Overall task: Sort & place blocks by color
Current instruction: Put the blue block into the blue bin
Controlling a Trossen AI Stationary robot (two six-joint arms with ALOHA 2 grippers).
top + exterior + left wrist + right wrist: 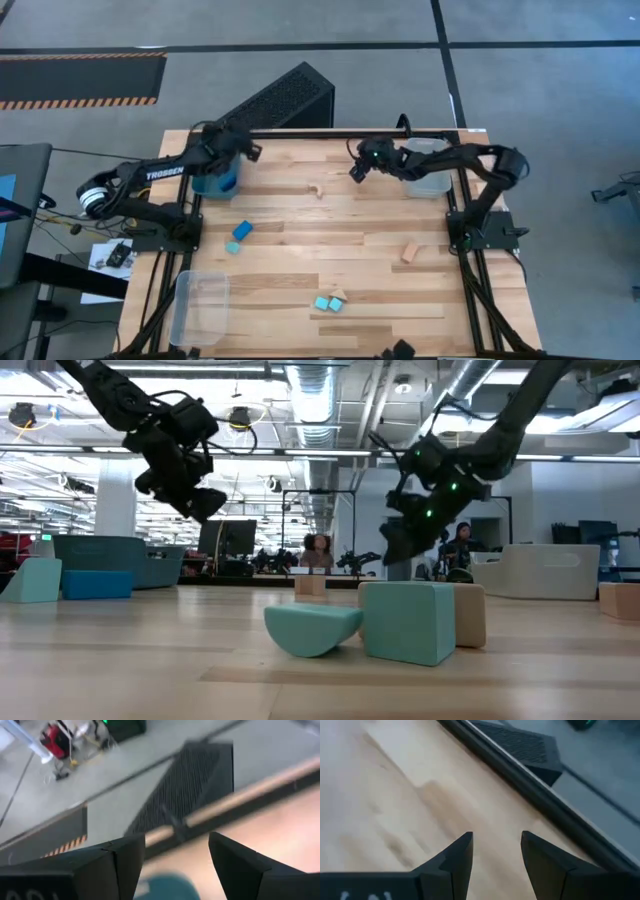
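1. The left gripper [175,865] hangs over the teal bin [215,182] at the table's far left. Its fingers stand apart with nothing between them. A rounded turquoise shape shows just below the gap; I judge it a corner of the bin, though it is blurred and cut off.

2. The right gripper [496,855] hovers above bare wood at the far middle of the table, beside the clear bin [428,166] at the far right. Its fingers are parted and hold nothing; no block lies between them.

3. The blocks still out are scattered:
   - a deep blue block [242,230] and a turquoise block [232,247] left of centre;
   - a tan block [410,251] toward the right;
   - a small tan block [319,190] at the far middle;
   - two turquoise blocks [328,303] touching a tan one near the front edge.

4. A second clear bin [200,306] sits at the near left; whether it holds anything I cannot tell.

5. Each bin seems meant for one colour, so sorting looks only partly done.

6. What the far bins hold is mostly hidden by the arms.
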